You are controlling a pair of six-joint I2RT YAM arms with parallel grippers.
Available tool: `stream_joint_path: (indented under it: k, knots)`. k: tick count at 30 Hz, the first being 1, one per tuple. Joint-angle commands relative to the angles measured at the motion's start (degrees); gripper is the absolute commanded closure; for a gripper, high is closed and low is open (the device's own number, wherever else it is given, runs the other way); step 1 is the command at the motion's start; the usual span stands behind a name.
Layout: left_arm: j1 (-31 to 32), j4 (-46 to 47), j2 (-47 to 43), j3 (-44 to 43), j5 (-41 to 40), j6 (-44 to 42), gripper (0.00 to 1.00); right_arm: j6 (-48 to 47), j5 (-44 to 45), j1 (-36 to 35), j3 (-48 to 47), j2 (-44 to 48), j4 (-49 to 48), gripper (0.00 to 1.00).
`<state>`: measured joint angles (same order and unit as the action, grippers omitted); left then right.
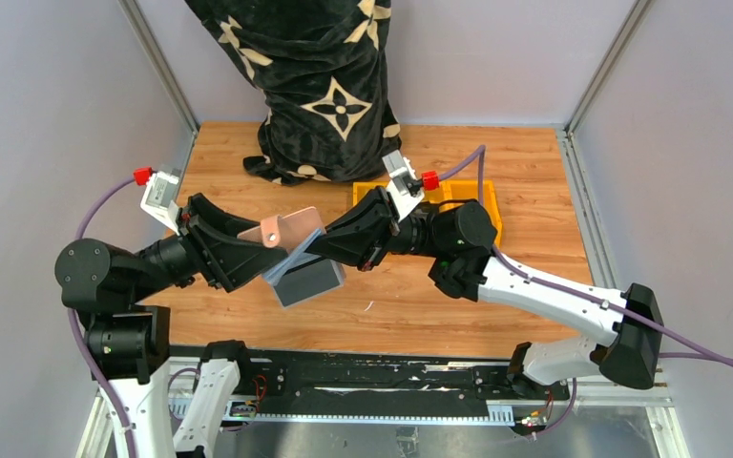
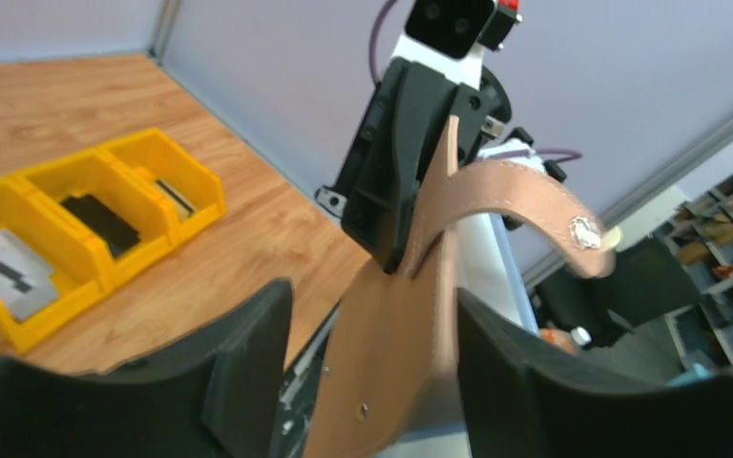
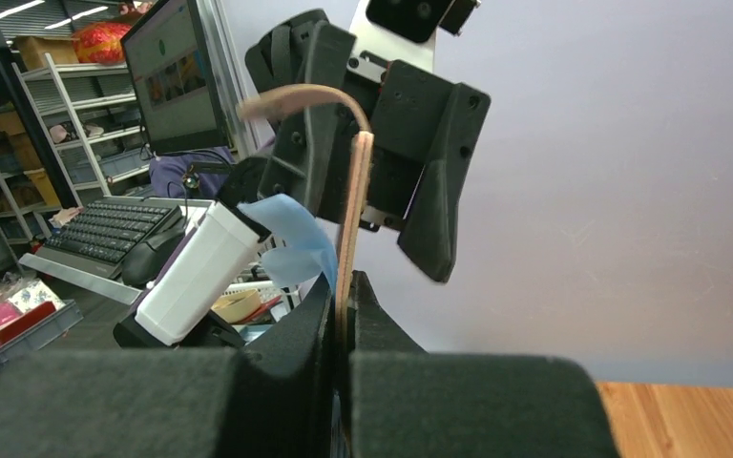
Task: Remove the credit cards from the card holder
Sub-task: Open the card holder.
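1. Nearest you, the left claw [image 2: 372, 324] stands spread. Its fingers flank the brown card holder [image 1: 291, 229], and the worktop [image 1: 496, 162] shows through the gap on one side. On the other side you cannot tell whether the finger touches the leather.
2. Just beyond it, the card holder hangs in the air above the middle of the worktop, somewhat toward the left edge. It touches nothing below. Its stud flap curls away from the body, so the holder is open.
3. A soft, curling pale blue sheet [image 1: 296, 258] pokes out between the brown flap and a grey face below it. You cannot tell whether that grey face is lining or a card. No card is plainly visible.
4. On the holder's far edge, the right claw [image 3: 345, 286] is pressed together, pinching the thin leather between its fingers. This grip alone looks to be carrying the holder.
5. The step in hand looks like steadying the opened holder so the first card can be drawn out. No card appears to be out on the worktop yet, so the task seems to be at an early stage.
6. The next move calls for closing the left claw on a card's exposed edge only, not on the leather. Then pull along the pocket while the right claw holds firm. A skewed pull could bend the card or twist the holder loose.
7. Toward the far right corner sits a yellow bin [image 2: 196, 186] with flat grey and black things in its compartments.
8. At the far edge stands a dark patterned cloth [image 1: 324, 86].
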<state>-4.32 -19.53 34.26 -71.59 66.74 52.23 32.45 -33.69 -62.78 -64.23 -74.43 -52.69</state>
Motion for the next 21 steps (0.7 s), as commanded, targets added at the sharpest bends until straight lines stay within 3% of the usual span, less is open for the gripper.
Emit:
stream_joint_path:
  k: [1,2,3,6,8,10,13,16,21]
  knots:
    - [0.0,-13.6,2.7,-7.5,-0.2,-15.1,0.25,0.7,1.6,0.0,1.2,3.6,0.1,1.0]
    - [0.0,-17.0,3.6,-9.2,-0.4,-18.5,0.11,0.5,2.5,0.2,1.8,4.4,0.5,1.0]
    - [0.0,-19.9,4.2,-10.3,-0.5,-20.8,0.05,0.6,3.2,0.5,2.5,5.1,0.9,1.0]
    - [0.0,-21.1,4.1,-10.2,0.8,-21.4,0.01,1.0,4.6,1.3,3.9,6.8,2.5,1.0]
    - [0.0,-16.9,2.4,-7.7,2.5,-18.2,0.01,1.0,4.3,1.6,3.3,7.4,4.7,1.0]
    - [0.0,-12.8,0.1,-4.5,3.3,-16.3,0.03,0.9,3.8,1.6,1.5,7.2,9.5,1.0]
    - [0.0,-14.2,-2.9,-3.1,2.0,-22.0,0.07,2.5,3.3,1.5,-2.5,5.9,15.5,1.0]
    - [0.0,-18.8,-4.0,-2.5,0.8,-28.9,0.2,6.0,1.8,1.4,-4.5,4.2,16.7,1.0]
    - [0.0,-19.9,-3.8,-3.0,2.6,-29.3,0.36,6.9,1.8,1.4,-4.9,3.9,18.4,1.0]
